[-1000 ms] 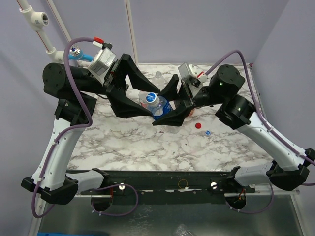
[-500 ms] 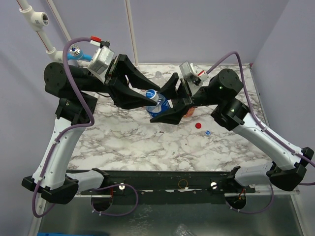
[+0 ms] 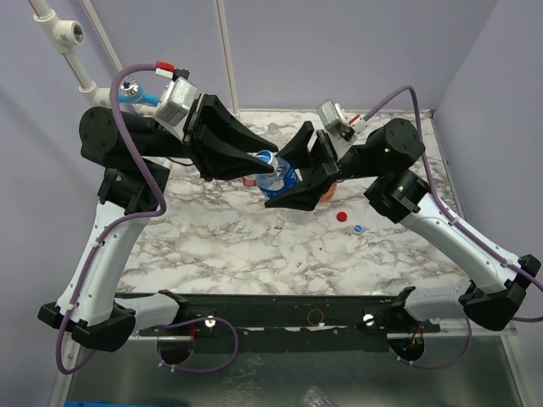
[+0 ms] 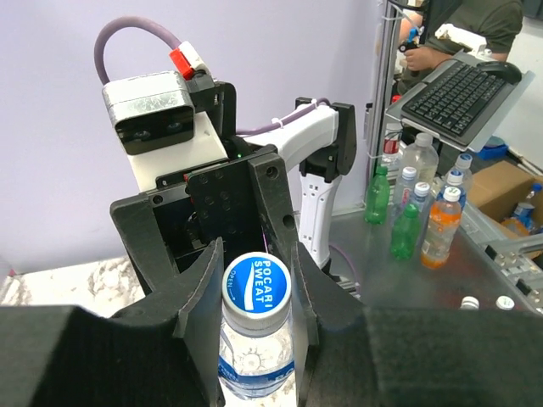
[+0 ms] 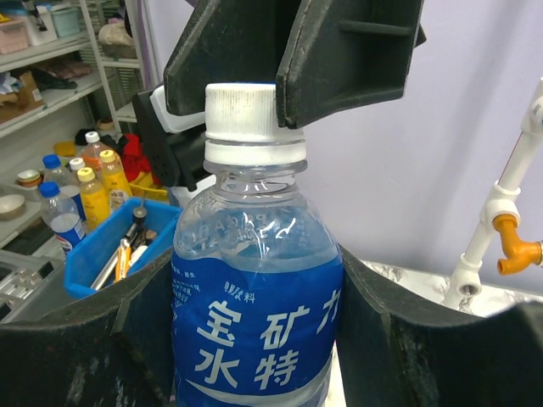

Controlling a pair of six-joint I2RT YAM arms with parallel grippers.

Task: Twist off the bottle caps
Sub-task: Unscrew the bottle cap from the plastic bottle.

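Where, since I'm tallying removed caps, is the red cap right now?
In the top view the red cap lies loose on the marble table, right of centre, just up-left of the loose blue-and-white cap.

In the left wrist view, at the lower middle of the frame, the round top of the blue-and-white cap [image 4: 256, 284] carries the words "POCARI SWEAT" in white letters, with a small "OPEN" along its left edge. In the right wrist view, the blue-labelled bottle [image 5: 254, 339] shows large white Chinese characters on its label, 宝矿力 above 水特; the small print above them is too fine to read.
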